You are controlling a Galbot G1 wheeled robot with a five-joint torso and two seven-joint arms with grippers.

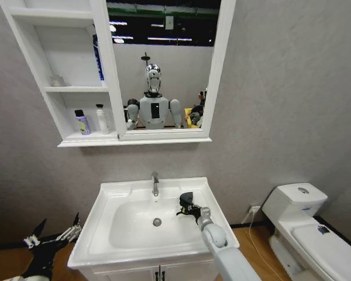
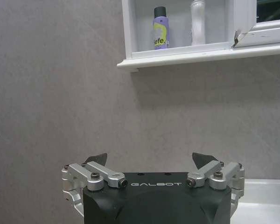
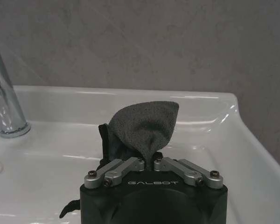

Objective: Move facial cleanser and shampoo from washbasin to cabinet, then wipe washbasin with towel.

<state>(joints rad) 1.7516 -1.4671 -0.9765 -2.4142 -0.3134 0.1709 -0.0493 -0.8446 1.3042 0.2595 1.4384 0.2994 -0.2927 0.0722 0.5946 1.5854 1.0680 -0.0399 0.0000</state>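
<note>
Dark grey towel [image 3: 144,123] pinched in the right gripper's [image 3: 151,163] closed jaws over the right back part of the white washbasin's [image 1: 105,193] bowl, while the left gripper [image 2: 151,161] waits wide-jawed at near left.

Glossy white glazed ceramic washbasin [image 1: 114,196], smooth and reflective. Polished chrome metal tap [image 3: 4,100], mirror-bright. Small dark grey soft cloth towel [image 3: 142,130], matt with a fine nubbly weave. Matt black plastic body with brushed silver metal links on right claw [image 3: 149,161] and left claw [image 2: 149,161]. Smooth white-painted shelf cabinet [image 1: 114,76], satin. Matt grey mottled plaster wall [image 1: 281,117].
</note>
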